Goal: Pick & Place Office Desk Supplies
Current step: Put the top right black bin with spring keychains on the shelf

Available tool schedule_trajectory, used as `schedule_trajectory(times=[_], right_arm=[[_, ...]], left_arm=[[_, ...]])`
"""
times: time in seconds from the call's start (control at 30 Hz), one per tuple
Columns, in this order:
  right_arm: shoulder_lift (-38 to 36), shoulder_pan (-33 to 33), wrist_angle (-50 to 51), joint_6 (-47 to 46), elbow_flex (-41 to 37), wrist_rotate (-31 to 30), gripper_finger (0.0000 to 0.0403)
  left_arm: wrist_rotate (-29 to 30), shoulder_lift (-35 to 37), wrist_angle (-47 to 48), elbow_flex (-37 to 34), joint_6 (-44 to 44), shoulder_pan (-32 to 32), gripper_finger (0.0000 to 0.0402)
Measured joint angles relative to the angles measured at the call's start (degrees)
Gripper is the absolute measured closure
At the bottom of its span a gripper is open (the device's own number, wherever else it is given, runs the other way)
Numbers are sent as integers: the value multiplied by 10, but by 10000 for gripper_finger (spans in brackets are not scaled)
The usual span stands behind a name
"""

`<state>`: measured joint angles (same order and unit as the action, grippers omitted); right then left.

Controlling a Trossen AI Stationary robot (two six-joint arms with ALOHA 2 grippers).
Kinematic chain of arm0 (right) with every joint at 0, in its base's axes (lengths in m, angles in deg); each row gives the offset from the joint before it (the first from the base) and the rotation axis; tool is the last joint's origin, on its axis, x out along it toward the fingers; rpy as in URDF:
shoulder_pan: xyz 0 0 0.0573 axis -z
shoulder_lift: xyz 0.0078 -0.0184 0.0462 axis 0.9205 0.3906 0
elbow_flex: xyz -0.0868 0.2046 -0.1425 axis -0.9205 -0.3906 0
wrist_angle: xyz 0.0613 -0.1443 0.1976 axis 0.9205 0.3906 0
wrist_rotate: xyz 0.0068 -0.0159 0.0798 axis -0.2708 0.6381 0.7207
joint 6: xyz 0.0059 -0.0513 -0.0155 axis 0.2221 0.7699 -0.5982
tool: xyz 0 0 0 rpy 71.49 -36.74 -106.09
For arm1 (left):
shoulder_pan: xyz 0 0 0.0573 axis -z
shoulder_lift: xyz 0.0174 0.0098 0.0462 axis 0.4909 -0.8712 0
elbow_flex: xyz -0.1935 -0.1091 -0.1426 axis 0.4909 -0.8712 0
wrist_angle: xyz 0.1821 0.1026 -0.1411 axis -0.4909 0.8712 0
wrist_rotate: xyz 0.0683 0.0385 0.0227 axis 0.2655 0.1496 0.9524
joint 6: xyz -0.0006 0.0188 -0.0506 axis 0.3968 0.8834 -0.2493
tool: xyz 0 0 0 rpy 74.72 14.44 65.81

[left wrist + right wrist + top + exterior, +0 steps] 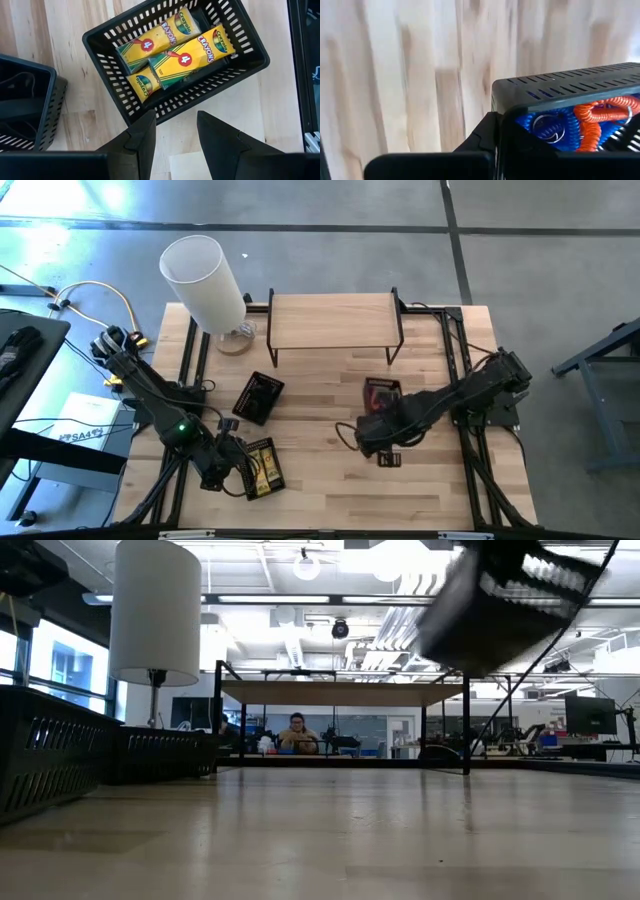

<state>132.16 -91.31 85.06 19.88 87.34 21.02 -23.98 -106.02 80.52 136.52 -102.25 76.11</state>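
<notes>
Nearest to you on the wooden table, the left gripper hovers just short of a black slotted basket, its two dark fingers parted and holding nothing. Inside that basket lie yellow crayon boxes. They look like light, stiff card that would dent under a hard squeeze, so you would do best to pinch one across its narrow sides. A second dark basket sits just beside, cut off at the frame edge, with its contents in shadow.

Further in, toward the table's right side, the right gripper is closed on the rim of another black basket and carries it tilted off the table. Blue and orange coiled cords fill it. They look springy, soft and likely to tangle or spill, so keep the basket level. From the wrist camera both fingers show, one on each side of the basket's wall.

Farthest back stand a low wooden shelf and a white lamp. Beyond the table a person sits, too small to make out.
</notes>
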Motion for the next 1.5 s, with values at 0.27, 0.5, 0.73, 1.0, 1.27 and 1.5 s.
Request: schedule_trajectory(times=[0.27,0.5,0.73,1.0,1.27,1.5], right_arm=[[0,30,7,55,124,-88,401],[0,113,37,124,161,-91,401],[2,198,46,179,169,-93,401],[42,307,41,262,169,-102,401],[78,378,44,287,168,-92,401],[78,406,42,313,169,-73,401]], left_arm=[[0,0,0,0,-15,0,264],[0,0,0,0,-29,0,264],[1,0,0,0,-22,0,264],[3,0,0,0,-9,1,264],[14,0,0,0,-5,4,264],[17,0,0,0,-9,30,264]])
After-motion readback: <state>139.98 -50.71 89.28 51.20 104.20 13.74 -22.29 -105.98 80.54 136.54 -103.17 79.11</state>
